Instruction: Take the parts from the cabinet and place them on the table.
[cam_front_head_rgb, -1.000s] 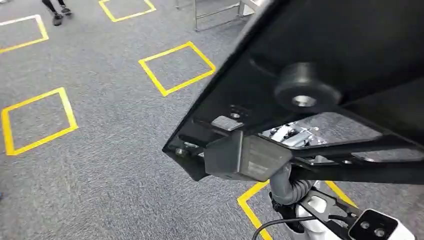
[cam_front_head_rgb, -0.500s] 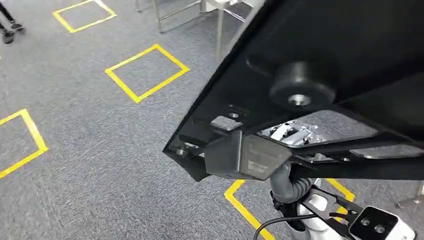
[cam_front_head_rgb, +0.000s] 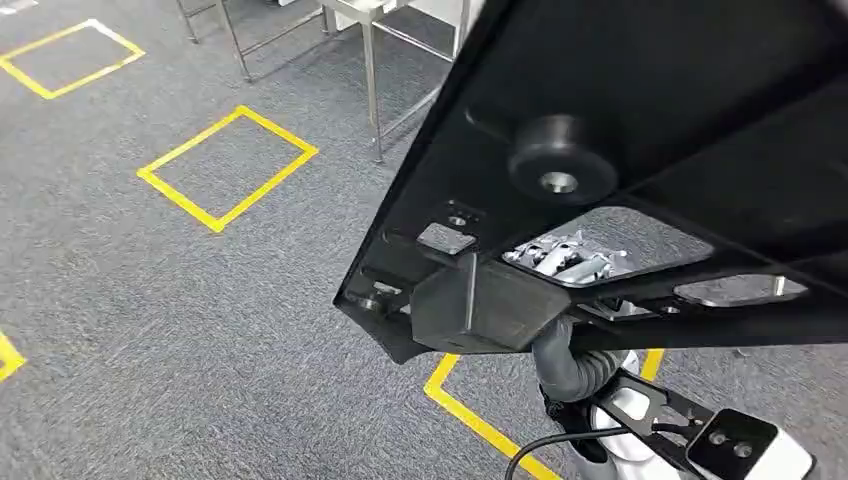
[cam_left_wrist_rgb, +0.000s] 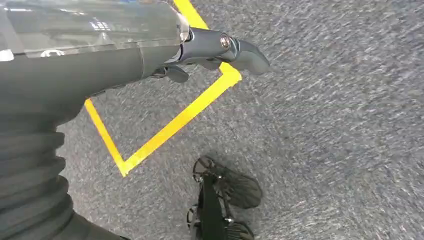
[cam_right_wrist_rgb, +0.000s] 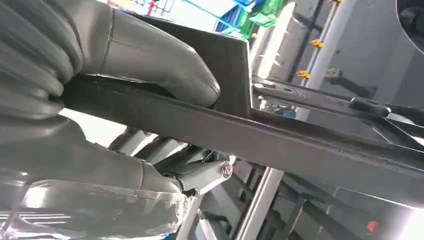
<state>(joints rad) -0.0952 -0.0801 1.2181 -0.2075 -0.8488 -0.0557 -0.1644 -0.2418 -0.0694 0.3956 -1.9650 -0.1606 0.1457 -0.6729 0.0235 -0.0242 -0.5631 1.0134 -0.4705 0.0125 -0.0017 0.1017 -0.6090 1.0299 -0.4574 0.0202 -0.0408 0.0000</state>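
A large black metal part (cam_front_head_rgb: 650, 110), a flat frame with cut-outs and a round rubber foot, is held up close in front of me and hides the right half of the head view. My right hand (cam_front_head_rgb: 570, 258) shows through one cut-out, gripping the part from below. In the right wrist view the thumb (cam_right_wrist_rgb: 150, 55) presses on a black bar of the part (cam_right_wrist_rgb: 300, 145), and grey fingers wrap under it. My left hand (cam_left_wrist_rgb: 200, 50) hangs over the carpet and holds nothing, its fingers apart.
Grey carpet (cam_front_head_rgb: 200, 300) carries yellow taped squares (cam_front_head_rgb: 225, 165). The steel legs of a table (cam_front_head_rgb: 370, 70) stand at the far top centre. Another taped corner (cam_front_head_rgb: 470, 415) lies near my feet.
The camera has turned: the taped squares slide left across the picture and steel table legs come into view at the top. The black part stays in my right hand.
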